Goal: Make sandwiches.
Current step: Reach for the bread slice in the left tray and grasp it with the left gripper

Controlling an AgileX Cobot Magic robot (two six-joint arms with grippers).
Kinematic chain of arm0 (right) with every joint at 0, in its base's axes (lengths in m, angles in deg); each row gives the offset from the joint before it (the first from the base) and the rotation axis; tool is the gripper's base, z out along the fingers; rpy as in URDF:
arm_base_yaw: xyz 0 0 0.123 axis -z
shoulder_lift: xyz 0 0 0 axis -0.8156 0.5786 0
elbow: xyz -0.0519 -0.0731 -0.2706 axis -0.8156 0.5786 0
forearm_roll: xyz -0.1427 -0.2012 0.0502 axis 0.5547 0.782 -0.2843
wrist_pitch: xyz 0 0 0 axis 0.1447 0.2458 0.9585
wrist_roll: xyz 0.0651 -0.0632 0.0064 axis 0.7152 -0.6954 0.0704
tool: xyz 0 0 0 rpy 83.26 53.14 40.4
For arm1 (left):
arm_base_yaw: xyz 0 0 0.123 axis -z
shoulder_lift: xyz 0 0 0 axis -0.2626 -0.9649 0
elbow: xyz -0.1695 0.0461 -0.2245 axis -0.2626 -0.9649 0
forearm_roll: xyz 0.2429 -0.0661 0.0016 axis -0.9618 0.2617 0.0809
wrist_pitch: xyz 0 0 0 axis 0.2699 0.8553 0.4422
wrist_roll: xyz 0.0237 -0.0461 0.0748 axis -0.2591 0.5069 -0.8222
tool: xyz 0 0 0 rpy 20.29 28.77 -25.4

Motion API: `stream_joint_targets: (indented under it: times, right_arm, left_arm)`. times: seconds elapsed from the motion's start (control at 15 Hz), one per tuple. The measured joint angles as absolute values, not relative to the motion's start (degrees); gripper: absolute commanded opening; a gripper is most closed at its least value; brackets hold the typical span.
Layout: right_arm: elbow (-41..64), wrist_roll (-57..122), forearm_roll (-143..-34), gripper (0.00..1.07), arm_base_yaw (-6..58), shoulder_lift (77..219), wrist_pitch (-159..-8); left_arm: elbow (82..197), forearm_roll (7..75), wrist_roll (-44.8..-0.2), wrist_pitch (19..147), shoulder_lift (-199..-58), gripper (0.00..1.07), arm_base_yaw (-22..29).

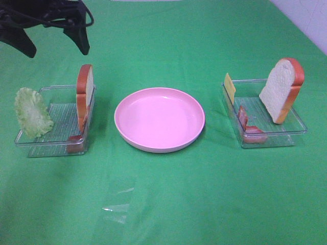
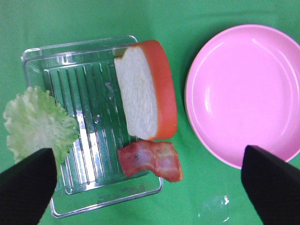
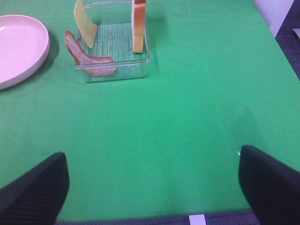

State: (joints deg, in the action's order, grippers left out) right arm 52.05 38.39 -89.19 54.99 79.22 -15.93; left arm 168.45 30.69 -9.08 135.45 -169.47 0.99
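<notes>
Although the sandwiches are not yet stacked, their parts sit sorted in two trays. In the left tray (image 1: 56,120), the left bread (image 1: 85,89) stands on edge along the right wall. The lettuce (image 1: 31,112) leans over the left rim, and the left bacon (image 2: 157,161) overhangs the near right corner. In the right tray (image 1: 296,127), the cheese (image 1: 230,88) stands against the left wall and the right bacon (image 1: 250,127) drapes over the near left corner. The right bread (image 1: 282,89) leans at the far right.

The plate (image 1: 159,148) lies between the trays on the cloth (image 1: 163,204). The left gripper (image 2: 146,159) hangs above the left tray, jaws wide and holding nothing. The right gripper (image 3: 151,154) hangs over bare cloth near of the right tray, jaws wide and holding nothing.
</notes>
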Motion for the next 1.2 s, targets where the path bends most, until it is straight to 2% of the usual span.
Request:
stream_joint_targets:
  times: [0.13,0.33,0.87,1.2]
  right_arm:
    - [52.05,38.39,-89.19,0.96,54.99,79.22,-15.93]
    - [52.05,38.39,-89.19,0.96,54.99,79.22,-15.93]
    - [52.05,38.39,-89.19,0.96,54.99,79.22,-15.93]
    - [52.05,38.39,-89.19,0.96,54.99,79.22,-15.93]
  left_arm:
    - [174.64,25.31,-6.5,140.38,-175.2,1.0,3.63]
    - [177.27,23.47,-5.58,140.89,-178.75,1.0,3.74]
    - [177.39,23.19,-5.41,140.32,-183.05,1.0,3.74]
    - [177.39,23.19,-4.78,135.68,-187.69,1.0,3.74]
